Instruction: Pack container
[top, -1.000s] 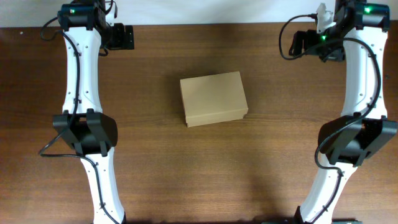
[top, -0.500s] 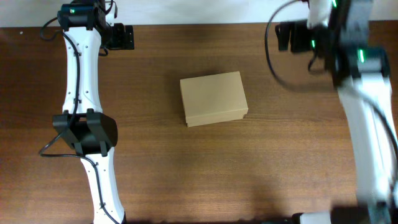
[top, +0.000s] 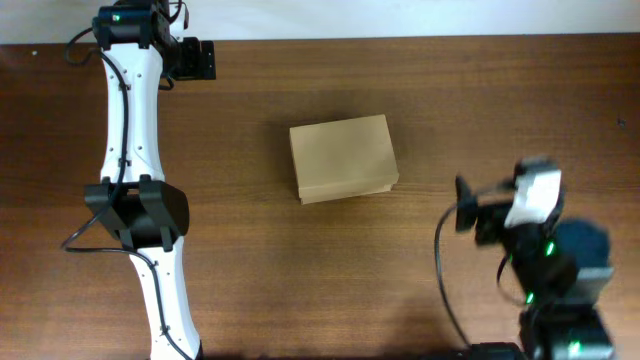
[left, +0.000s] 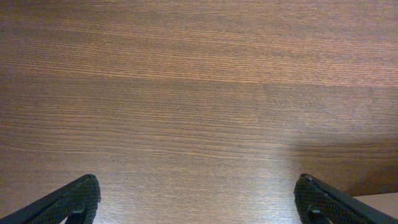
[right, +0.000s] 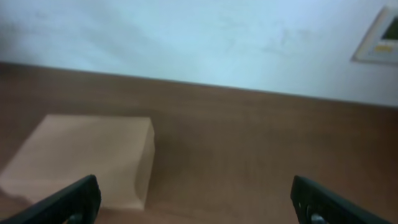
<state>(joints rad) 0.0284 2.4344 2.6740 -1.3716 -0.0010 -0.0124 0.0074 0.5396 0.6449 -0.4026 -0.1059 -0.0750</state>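
Overhead view, nearest first: the right gripper (top: 466, 216) is right of the container (top: 343, 158) and on its near side, apart from it and blurred. The right wrist view shows its fingertips (right: 74, 199) spread wide at the lower corners with nothing between, so it is released and empty. The container lies ahead-left of it on the table (top: 300, 290), no contact. The container is mid-table with its flap lid (top: 335, 145) down flat as far as the top view shows, contents hidden. No loose goods to pack show in any view. Farthest is the left gripper (top: 195, 58), well apart from the container to its far left. The left wrist view shows bare wood between wide-spread fingertips, so it is empty too. Judgement: either packing is done and the lid closed, or nothing has started; can't tell which. If unstarted, the lid needs opening and goods brought in.
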